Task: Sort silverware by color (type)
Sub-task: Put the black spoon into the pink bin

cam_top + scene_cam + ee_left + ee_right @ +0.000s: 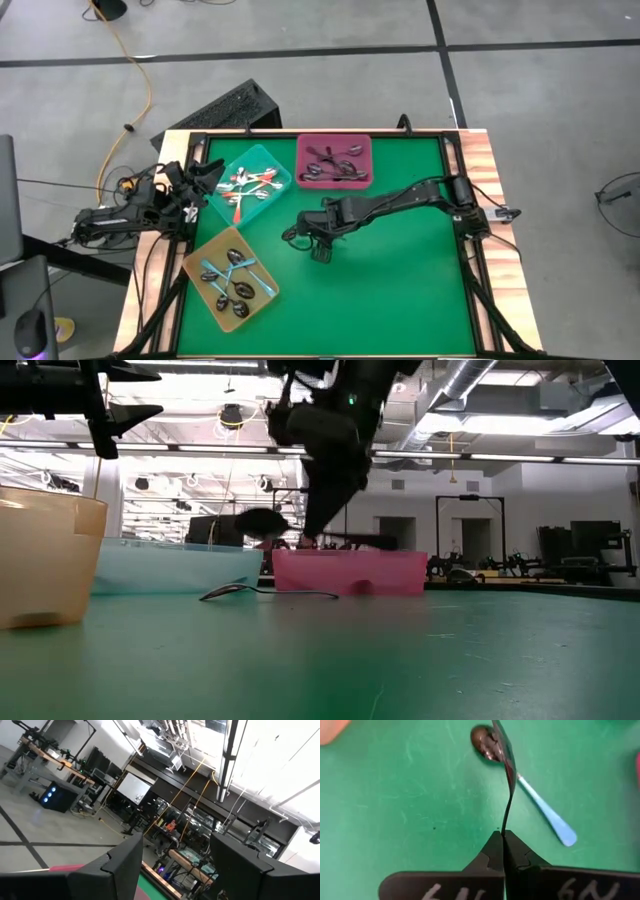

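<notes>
yellow tray [200, 262] nearest, blue spoons inside | teal tray [282, 172] with orange spoons | pink tray [334, 141] with dark spoons | blue spoon [546, 813] loose on worktop [400, 280] | right gripper [503, 836] mid-worktop, clamped on dark spoon [506, 760] above it | left gripper [175, 865] raised at left edge, spread, empty

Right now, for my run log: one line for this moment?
right hand: shut on dark metal spoon | blue-handled spoon: on green mat | left hand: open, waiting
</notes>
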